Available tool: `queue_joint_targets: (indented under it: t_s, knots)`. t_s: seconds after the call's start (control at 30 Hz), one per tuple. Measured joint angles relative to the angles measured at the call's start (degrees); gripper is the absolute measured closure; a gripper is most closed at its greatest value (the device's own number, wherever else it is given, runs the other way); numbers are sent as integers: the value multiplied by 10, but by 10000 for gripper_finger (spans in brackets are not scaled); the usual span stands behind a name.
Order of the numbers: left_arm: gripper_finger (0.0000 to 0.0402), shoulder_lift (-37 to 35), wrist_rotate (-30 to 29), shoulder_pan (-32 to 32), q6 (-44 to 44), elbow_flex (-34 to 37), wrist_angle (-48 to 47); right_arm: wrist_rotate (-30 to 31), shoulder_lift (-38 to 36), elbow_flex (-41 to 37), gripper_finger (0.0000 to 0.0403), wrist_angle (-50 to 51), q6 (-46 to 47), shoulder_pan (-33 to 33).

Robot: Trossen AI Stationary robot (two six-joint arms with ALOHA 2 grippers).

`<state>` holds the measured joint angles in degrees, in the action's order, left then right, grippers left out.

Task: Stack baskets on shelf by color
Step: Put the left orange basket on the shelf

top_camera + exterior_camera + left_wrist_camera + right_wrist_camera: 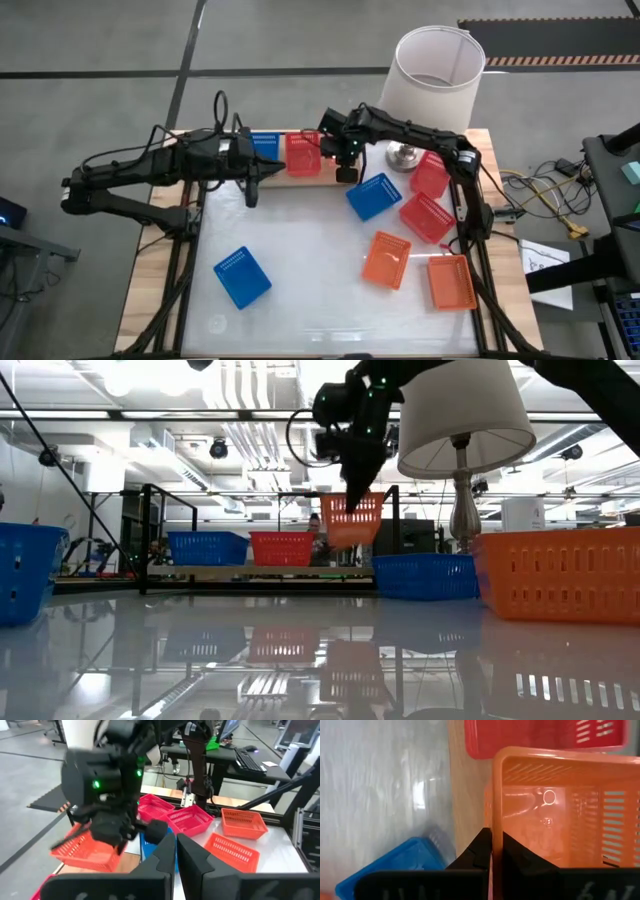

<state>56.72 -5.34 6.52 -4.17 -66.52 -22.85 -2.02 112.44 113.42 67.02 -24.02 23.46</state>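
My right gripper (350, 488) is shut on an orange basket (352, 520), which hangs in the air above the right end of the shelf (230, 571). A blue basket (207, 547) and a red basket (282, 547) stand on their bases side by side on the shelf's board. In the right wrist view the orange basket (555, 810) sits just beside the red basket (545, 737), over the wooden board (464, 795). My left gripper (251, 192) is shut and holds nothing, hovering at the shelf's left end. My right gripper pinches one side wall of the orange basket at its rim (493, 832), one finger inside the basket and one outside. The fingers slant down from above. The basket is lifted clear and hangs tilted below the fingers.
On the table lie two blue baskets (242, 277) (373, 196), two red ones (430, 172) (428, 218) and two orange ones (386, 259) (451, 282). A lamp with a white shade (435, 65) stands at the far right, close behind my right arm.
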Motion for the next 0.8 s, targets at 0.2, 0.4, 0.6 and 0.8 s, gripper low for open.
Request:
queue_joint_targets:
  t_s: [0.2, 0.4, 0.6, 0.8]
  knots:
    - [402, -4, -8, 1, 0, 0, 3, 0, 1, -57, 394, -49, 0, -1]
    - [402, -4, -8, 1, 0, 0, 14, 0, 1, -94, 394, -65, -2, -1]
    - [402, -5, -8, 1, 0, -1, 14, 0, 1, -112, 377, -81, -8, -1]
    - [402, -6, -8, 1, -1, -1, 14, 16, 1, -115, 340, -83, -14, -1]
